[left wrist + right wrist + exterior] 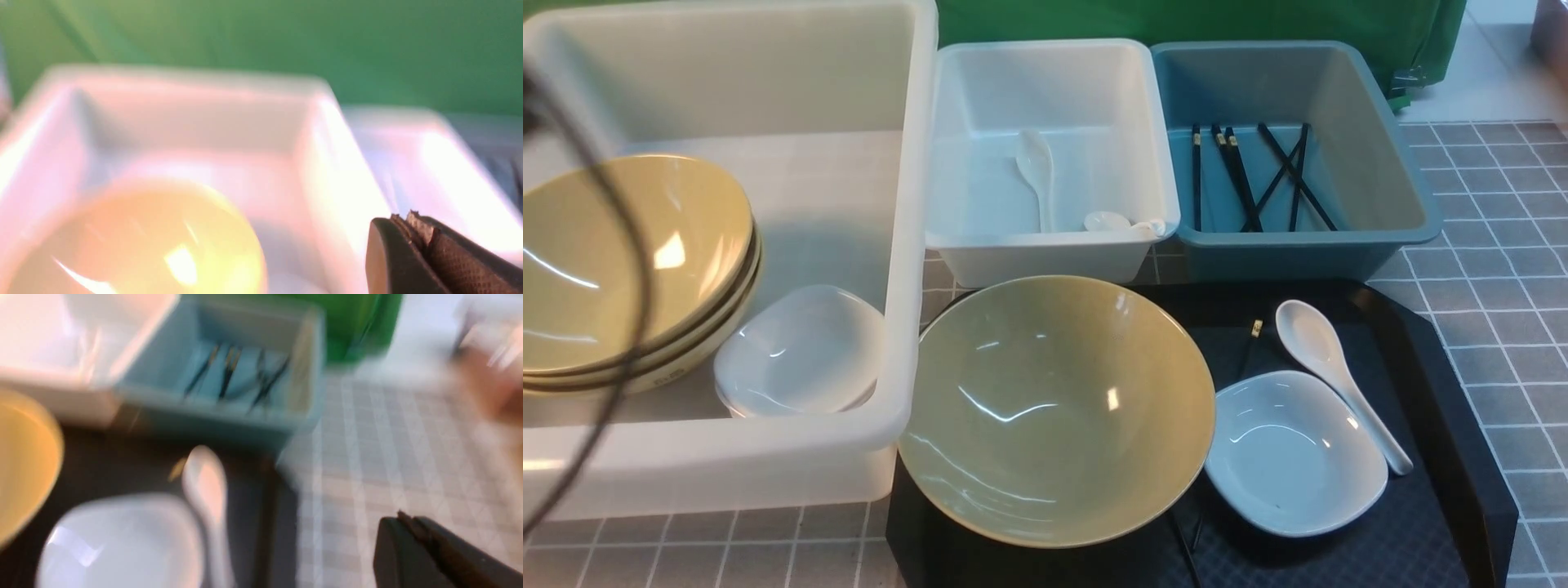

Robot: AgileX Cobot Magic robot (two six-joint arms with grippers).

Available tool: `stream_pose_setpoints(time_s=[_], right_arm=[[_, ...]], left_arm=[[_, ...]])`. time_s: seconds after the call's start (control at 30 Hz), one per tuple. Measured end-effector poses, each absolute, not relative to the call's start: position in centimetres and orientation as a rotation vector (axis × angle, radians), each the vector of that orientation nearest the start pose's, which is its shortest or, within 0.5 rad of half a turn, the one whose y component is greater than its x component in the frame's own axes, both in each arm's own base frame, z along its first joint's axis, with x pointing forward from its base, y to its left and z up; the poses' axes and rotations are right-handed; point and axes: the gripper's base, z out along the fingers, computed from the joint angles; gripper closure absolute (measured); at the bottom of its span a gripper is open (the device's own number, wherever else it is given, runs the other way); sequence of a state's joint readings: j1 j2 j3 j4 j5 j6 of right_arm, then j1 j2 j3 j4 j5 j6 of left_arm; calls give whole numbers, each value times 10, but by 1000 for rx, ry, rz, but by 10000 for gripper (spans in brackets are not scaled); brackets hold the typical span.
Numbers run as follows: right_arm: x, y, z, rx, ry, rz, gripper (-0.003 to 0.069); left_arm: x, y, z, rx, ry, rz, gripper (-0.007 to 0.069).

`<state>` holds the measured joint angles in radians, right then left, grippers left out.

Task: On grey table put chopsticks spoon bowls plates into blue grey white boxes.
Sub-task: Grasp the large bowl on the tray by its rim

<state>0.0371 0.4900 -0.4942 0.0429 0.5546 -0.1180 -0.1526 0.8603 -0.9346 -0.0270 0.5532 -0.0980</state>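
At lower centre of the front view a bowl point(1054, 408), plate point(1294, 453) and spoon point(1331, 367) sit on the black tray point(1421, 523), evidently awaiting sorting into the boxes point(1045, 263) above, grouped by kind. Left gripper point(404, 218) and right gripper point(402, 518) are both pinched closed, empty.

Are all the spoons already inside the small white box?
No: one white spoon lies on the black tray, beside the small white plate, outside the small white box.

Black chopsticks point(1245, 175) lie in the blue-grey box point(1376, 155).
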Motion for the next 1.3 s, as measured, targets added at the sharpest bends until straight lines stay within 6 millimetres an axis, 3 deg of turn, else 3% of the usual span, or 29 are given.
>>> stream_pose_setpoints(time_s=[0.17,0.27,0.3,0.33,0.37,0.43,0.57,0.67,0.7,0.8,0.97,1.1,1.3], right_arm=[[106,22,274,-338,2262,137,620],[113,31,267,-433,2305,213,620],[113,31,267,-434,2305,216,620],[117,33,265,-440,2310,237,620],[117,33,265,-440,2310,238,620],[121,35,264,-434,2307,255,620],[123,35,264,-423,2285,257,620],[125,34,259,-387,2260,248,619],[125,34,258,-383,2260,248,619],[125,34,256,-372,2260,249,619],[126,34,257,-351,2255,255,619],[126,34,257,-346,2255,261,618],[126,34,257,-340,2253,267,615]], left_arm=[[204,-83,368,389,2244,-331,633],[221,-126,357,568,2303,-449,633],[221,-131,358,584,2298,-461,633],[229,-150,351,657,2316,-484,633],[228,-152,351,665,2314,-487,633],[239,-182,343,763,2329,-500,633],[259,-221,312,910,2382,-428,633],[276,-244,272,1030,2442,-308,633],[277,-246,267,1041,2451,-300,633],[283,-263,226,1111,2519,-238,633],[278,-281,196,1160,2555,-257,633],[271,-295,196,1164,2550,-371,632],[267,-320,217,1229,2438,-656,632]])
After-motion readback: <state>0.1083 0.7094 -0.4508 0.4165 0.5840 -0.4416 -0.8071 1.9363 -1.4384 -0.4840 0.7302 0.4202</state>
